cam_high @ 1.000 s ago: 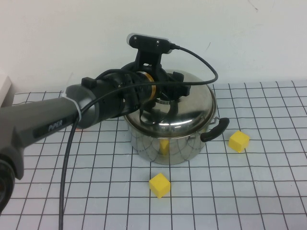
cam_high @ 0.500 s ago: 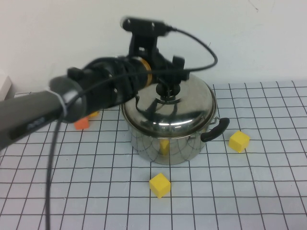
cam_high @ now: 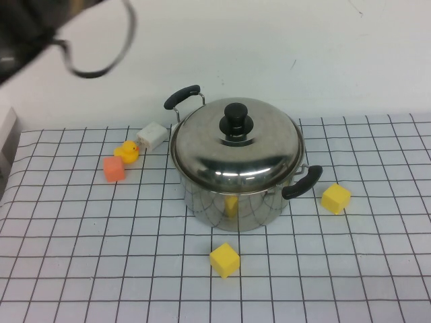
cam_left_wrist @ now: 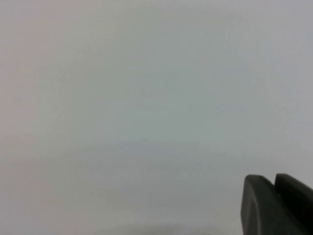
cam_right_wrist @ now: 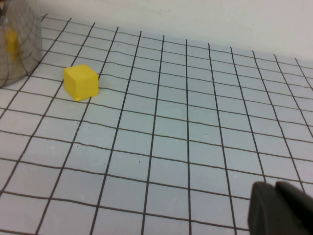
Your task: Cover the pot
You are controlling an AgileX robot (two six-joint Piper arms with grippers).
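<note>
The left pincer (cam_left_wrist: 276, 205) shows only as a dark finger edge in its own wrist view, set against a blank pale wall; whether it is wide or narrow cannot be told. From the high view, just a blurred dark piece of the left arm (cam_high: 27, 27) and a looping black cable (cam_high: 108, 54) appear, far up and to the left of the pot.

The right pincer (cam_right_wrist: 281, 208) is likewise only a dark corner in its wrist view, low over the gridded bench (cam_right_wrist: 195, 122); its opening cannot be told. It does not appear in the high view.

The pot (cam_high: 232, 198), a large shiny stainless-steel stockpot, stands on the bench (cam_high: 81, 269) near the middle. A domed steel lid (cam_high: 236, 148) with a black knob (cam_high: 238, 118) sits on its rim, covering it. One black handle (cam_high: 182, 96) juts toward the back left, the other (cam_high: 303, 183) toward the front right.

In front of the pot lies a yellow cube (cam_high: 224, 260). A second yellow cube (cam_high: 335, 198) lies just right of the pot's front handle. Left of the pot sit a yellow rubber duck (cam_high: 126, 152), an orange cube (cam_high: 114, 169) just beside it, and a white block (cam_high: 152, 135) near the back handle.
</note>
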